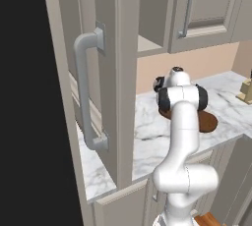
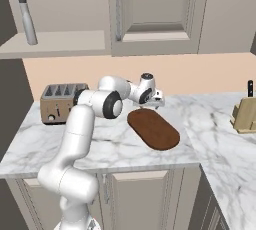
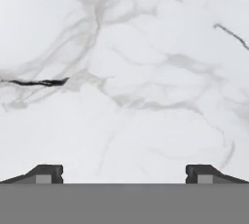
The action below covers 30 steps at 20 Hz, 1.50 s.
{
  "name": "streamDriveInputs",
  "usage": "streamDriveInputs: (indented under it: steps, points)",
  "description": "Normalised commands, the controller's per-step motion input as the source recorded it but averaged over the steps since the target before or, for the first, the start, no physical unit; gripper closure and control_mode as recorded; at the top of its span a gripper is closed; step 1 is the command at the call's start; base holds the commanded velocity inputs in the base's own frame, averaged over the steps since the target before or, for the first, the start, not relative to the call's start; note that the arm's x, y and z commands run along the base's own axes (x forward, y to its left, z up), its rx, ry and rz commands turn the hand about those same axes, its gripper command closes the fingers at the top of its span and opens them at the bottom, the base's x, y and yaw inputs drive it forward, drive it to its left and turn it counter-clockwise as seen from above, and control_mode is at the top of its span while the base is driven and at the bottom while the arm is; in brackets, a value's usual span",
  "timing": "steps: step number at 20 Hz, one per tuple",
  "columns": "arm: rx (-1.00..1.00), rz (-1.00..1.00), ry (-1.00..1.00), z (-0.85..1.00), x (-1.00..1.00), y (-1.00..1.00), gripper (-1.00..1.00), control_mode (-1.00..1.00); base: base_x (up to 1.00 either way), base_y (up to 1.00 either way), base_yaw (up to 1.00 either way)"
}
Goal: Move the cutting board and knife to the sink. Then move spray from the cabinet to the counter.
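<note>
cutting board (image 2: 153, 129) on counter (image 2: 115, 149) (gripper (image 2: 152, 105) perhaps above)

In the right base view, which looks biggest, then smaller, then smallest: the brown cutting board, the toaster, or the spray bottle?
1. cutting board
2. toaster
3. spray bottle
The board lies nearer the camera, so its lead over the toaster is unsure.

In the left base view the white arm (image 1: 185, 122) covers most of the dark reddish-brown oval wooden cutting board (image 1: 208, 122) in the middle of the white marble counter. The pale wooden knife block (image 1: 245, 90) is cut by that view's right edge.
</note>
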Motion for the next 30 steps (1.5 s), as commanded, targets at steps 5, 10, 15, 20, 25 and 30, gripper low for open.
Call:
streamDriveInputs:
  steps: [5, 10, 15, 20, 25, 30]
  points:
    - [0.05, 0.00, 0.00, -0.24, -0.97, -0.65, -1.00, -1.00, 0.00, 0.00, 0.00]
    - [0.06, -0.02, 0.00, -0.22, -1.00, -0.60, -1.00, -1.00, 0.00, 0.00, 0.00]
    - [0.06, -0.08, 0.00, -0.15, -0.97, -0.56, -1.00, -1.00, 0.00, 0.00, 0.00]
    - [0.08, -0.07, 0.00, -0.09, -0.76, -0.33, -1.00, -1.00, 0.00, 0.00, 0.00]
    - [0.03, -0.01, -0.05, -0.01, -0.18, -0.05, -1.00, -1.00, 0.00, 0.00, 0.00]
    - [0.07, 0.00, -0.10, 0.54, -0.06, 0.00, -1.00, -1.00, 0.00, 0.00, 0.00]
